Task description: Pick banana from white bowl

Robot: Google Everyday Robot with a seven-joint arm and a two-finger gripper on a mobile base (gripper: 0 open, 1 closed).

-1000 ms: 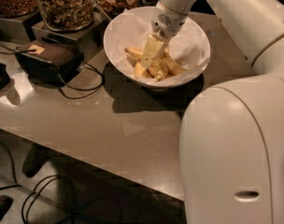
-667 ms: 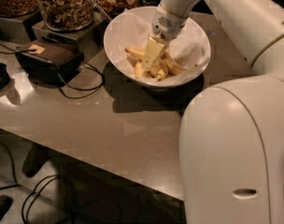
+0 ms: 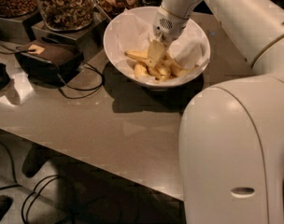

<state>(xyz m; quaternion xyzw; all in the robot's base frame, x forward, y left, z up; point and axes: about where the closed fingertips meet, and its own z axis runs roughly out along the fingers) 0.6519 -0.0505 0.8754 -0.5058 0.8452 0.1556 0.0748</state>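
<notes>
The white bowl (image 3: 118,31), lined with crinkled white paper, stands at the back of the table. Several yellow bananas lie in a heap in it. A long curved banana (image 3: 134,55) sticks out to the left of the heap, and its right part is hidden behind the gripper. Shorter bananas (image 3: 178,71) lie to the right. My gripper (image 3: 155,55) points down into the bowl from the white arm and reaches the top of the heap, right over the long banana.
Glass jars of nuts (image 3: 66,3) stand on boxes at the back left. A dark box (image 3: 48,57) with cables lies left of the bowl. The robot's white body (image 3: 235,153) fills the right foreground. The table's front edge runs diagonally below.
The gripper has stayed at almost the same place in the bowl above the bananas. Its fingers have closed further, and the bananas have shifted slightly.
</notes>
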